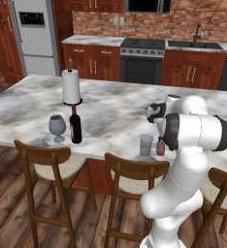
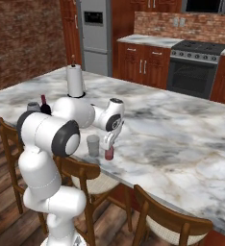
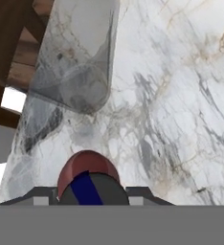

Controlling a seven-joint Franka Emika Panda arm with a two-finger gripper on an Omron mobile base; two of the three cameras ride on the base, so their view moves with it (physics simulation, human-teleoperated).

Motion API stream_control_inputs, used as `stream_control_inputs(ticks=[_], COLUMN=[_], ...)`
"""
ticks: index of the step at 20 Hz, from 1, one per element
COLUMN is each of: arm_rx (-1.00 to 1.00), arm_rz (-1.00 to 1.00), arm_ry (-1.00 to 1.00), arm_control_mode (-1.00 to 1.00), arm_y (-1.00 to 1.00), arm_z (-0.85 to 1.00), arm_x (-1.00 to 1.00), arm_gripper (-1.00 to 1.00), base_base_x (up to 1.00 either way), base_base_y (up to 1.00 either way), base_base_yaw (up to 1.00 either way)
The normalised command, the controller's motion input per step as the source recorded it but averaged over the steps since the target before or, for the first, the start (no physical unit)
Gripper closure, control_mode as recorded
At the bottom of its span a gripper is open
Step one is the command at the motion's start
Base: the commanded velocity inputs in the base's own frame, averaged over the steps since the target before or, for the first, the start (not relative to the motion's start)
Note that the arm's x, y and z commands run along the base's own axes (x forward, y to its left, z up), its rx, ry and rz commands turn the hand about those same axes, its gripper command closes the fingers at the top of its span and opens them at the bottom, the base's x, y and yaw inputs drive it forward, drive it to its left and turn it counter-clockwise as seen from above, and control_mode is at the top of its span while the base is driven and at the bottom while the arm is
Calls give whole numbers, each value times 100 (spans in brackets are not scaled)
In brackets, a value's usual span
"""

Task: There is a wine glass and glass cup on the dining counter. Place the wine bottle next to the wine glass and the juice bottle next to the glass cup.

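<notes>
With tall dark wine bottle (image 1: 75, 127) standing beside stemmed grey wine glass (image 1: 57, 127), I am setting small pinkish juice bottle (image 2: 109, 153) beside straight grey glass cup (image 2: 93, 145) near marbled dining counter (image 2: 181, 129) edge. Gripper (image 2: 107, 144) straddling bottle; cannot tell whether gripping. Next: confirm release, lift straight up.

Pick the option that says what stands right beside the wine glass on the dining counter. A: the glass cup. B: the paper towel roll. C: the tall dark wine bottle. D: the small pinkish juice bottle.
C: in the left base view the wine bottle stands upright close beside the wine glass, while the glass cup and juice bottle stand together farther along the counter edge.
</notes>
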Motion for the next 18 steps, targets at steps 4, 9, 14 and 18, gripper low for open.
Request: stream_control_inputs(ticks=[4,9,14,18], arm_rx=[-4,-3,-4,-2], arm_rz=[0,0,-1,-2], arm_ry=[0,0,0,0], arm_control_mode=[-100,-100,-100,-100], arm_y=[0,0,0,-3], arm_z=[-27,-30,-35,-32], arm_x=[-10,-12,-10,-11], arm_gripper=[100,-100,-100,-100], base_base_x=[0,0,0,0], base_base_y=[0,0,0,0], base_base_yaw=[0,0,0,0])
